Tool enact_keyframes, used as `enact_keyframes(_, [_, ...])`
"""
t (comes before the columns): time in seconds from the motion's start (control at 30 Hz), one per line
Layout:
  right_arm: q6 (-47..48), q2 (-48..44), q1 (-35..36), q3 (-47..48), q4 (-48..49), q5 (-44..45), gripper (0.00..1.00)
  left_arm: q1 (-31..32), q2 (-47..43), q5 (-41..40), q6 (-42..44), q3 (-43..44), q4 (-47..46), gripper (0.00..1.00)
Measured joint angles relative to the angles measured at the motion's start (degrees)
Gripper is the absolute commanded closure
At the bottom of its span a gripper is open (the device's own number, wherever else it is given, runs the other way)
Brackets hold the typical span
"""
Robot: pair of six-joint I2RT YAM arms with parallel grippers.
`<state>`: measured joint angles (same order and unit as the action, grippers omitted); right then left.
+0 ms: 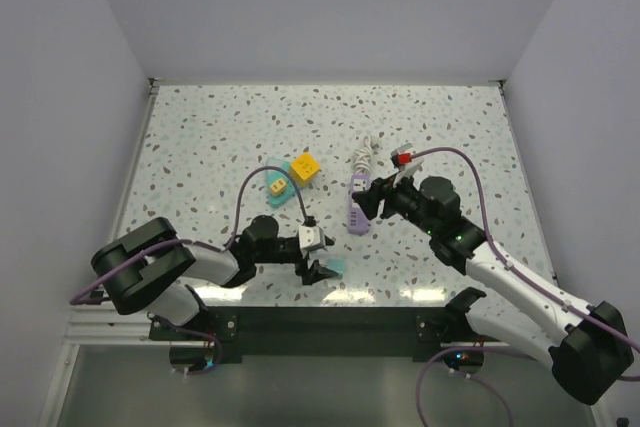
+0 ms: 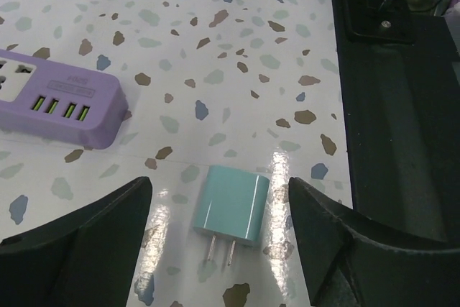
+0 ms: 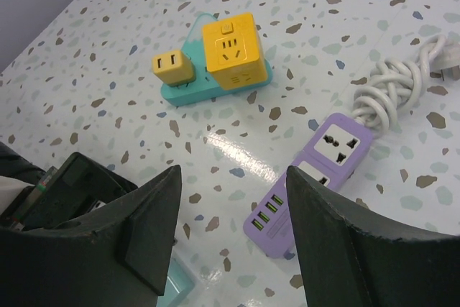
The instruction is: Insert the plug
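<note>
Lying on glossy terrazzo tabletop [image 1: 200, 147], teal plug [image 2: 231, 206]; pale walls [image 1: 330, 7] around

Your speckled terrazzo tabletop [image 1: 200, 137] holds a purple plastic power strip [image 1: 358, 209] at centre, a flat teal two-pin plug [image 2: 232, 206] at six o'clock, and a teal socket base [image 1: 283, 183] at ten o'clock.

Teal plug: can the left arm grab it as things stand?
Probably yes: the left end effector is open, straddling the teal plug lying flat on the table, with nothing else between its fingers.
</note>
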<state>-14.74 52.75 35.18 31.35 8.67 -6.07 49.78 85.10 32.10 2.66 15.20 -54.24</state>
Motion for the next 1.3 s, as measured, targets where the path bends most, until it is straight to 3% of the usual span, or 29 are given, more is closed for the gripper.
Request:
enact_keyframes(0.27, [-0.02,-0.76,-0.02,0.0,0.02,-0.63,0.37,-0.11,4.33,3.82,0.15,1.64,0.96,0.17])
enact_keyframes(0.67, [-0.02,-0.81,-0.11,0.0,0.09,-0.98,0.37,-0.15,10.8,4.96,1.11,3.72,2.82,0.25])
enact_keyframes(0.73, [-0.02,-0.81,-0.11,0.0,0.09,-0.98,0.36,-0.11,11.32,5.14,1.27,4.26,2.95,0.3])
enact_keyframes(0.83, [-0.02,-0.81,-0.11,0.0,0.09,-0.98,0.36,0.28,12.74,5.14,1.44,5.62,3.06,0.54])
enact_keyframes(0.9, [-0.04,-0.81,-0.15,0.0,0.09,-0.98,0.36,0.57,13.75,5.09,1.6,6.67,3.04,0.82])
enact_keyframes(0.97, [-0.22,-0.83,-0.22,0.0,0.09,-1.01,0.36,0.66,14.16,4.5,1.68,7.32,3.15,0.96])
enact_keyframes(1.1, [-0.7,-1.77,-0.26,0.0,0.09,-1.16,0.36,0.98,12.52,0.61,1.7,6.58,3.08,1.0])
enact_keyframes(1.3, [-2.08,-3.3,-0.26,0.0,0.61,-3.21,0.36,0.98,-0.09,-8.72,3.54,3.82,1.4,1.0])
